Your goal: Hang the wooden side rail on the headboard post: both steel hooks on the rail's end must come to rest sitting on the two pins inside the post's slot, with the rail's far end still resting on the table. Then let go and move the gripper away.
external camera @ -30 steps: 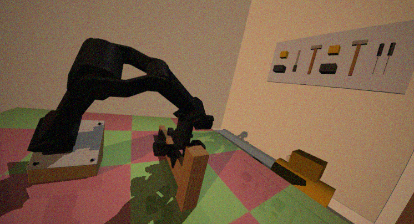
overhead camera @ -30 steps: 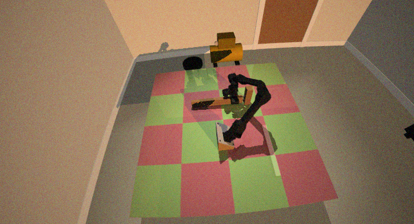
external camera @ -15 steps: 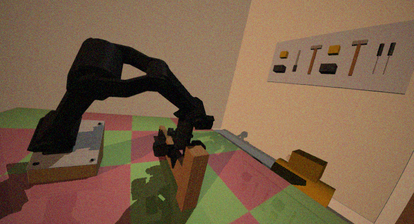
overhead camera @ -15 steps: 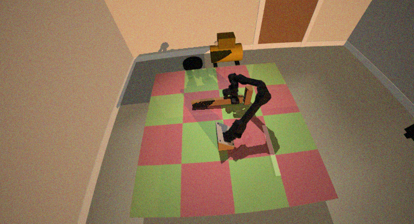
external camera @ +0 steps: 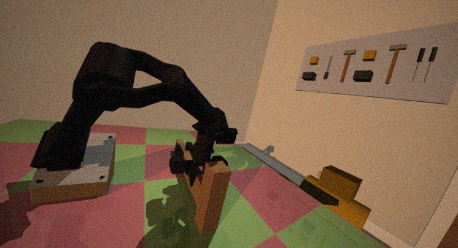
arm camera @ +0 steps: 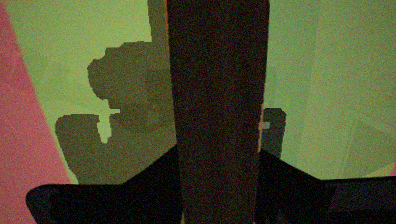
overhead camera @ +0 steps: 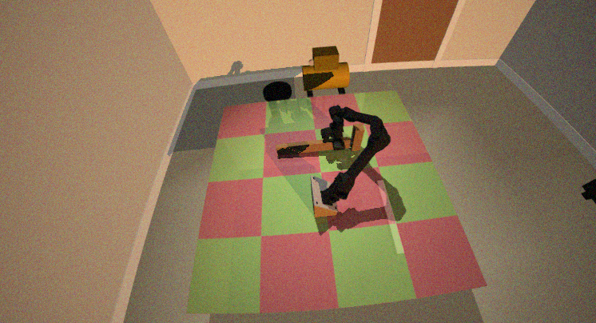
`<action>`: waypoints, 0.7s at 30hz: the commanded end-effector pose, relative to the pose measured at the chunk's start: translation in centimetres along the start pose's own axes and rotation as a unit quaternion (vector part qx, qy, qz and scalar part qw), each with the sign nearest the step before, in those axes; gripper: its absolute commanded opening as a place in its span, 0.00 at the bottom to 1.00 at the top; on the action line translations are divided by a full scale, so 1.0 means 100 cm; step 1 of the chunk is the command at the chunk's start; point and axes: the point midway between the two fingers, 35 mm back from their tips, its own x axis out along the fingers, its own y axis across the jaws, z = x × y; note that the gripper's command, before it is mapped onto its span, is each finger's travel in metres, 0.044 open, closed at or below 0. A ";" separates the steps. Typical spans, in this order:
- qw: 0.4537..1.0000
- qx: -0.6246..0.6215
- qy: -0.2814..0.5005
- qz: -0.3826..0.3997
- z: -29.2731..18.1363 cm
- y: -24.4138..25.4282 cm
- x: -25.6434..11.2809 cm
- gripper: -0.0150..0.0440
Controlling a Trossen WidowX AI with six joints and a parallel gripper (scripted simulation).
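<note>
The wooden side rail [overhead camera: 319, 146] [arm camera: 220, 100] runs left from beside the headboard post in the top view. The upright post [overhead camera: 357, 137] [external camera: 215, 198] stands at the rail's right end there. My gripper [overhead camera: 338, 145] [arm camera: 212, 143] is shut on the rail near its post end, with one finger on each side. In the exterior view, the gripper largely covers the rail end. The rail's end is against or very near the post; I cannot tell whether it touches. Hooks, pins and slot are hidden or too dark to make out. Whether the far end touches the table is unclear.
The arm's base plate [overhead camera: 324, 212] [external camera: 64, 191] stands in front of the rail. A yellow tank-like machine [overhead camera: 333, 77] [external camera: 342, 194] and a black round object [overhead camera: 277, 90] are beyond the checkered surface. A tool board [external camera: 336, 92] hangs on the wall.
</note>
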 end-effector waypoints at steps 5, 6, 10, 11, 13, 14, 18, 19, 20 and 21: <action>1.000 0.000 0.001 -0.008 -0.003 -0.003 -0.005 0.25; 1.000 0.000 0.001 -0.008 -0.003 -0.003 -0.005 0.25; 1.000 0.000 0.001 -0.008 -0.004 -0.003 -0.005 0.25; 1.000 0.000 0.001 -0.008 -0.004 -0.003 -0.005 0.25; 1.000 0.000 0.001 -0.008 -0.004 -0.003 -0.005 0.25; 1.000 0.000 0.001 -0.008 -0.004 -0.003 -0.005 0.25; 1.000 0.000 0.001 -0.008 -0.005 -0.003 -0.005 0.25; 1.000 0.000 0.001 -0.008 -0.005 -0.003 -0.005 0.25; 1.000 0.000 0.001 -0.008 -0.005 -0.003 -0.005 0.25; 1.000 0.000 0.001 -0.008 -0.005 -0.004 -0.005 0.25</action>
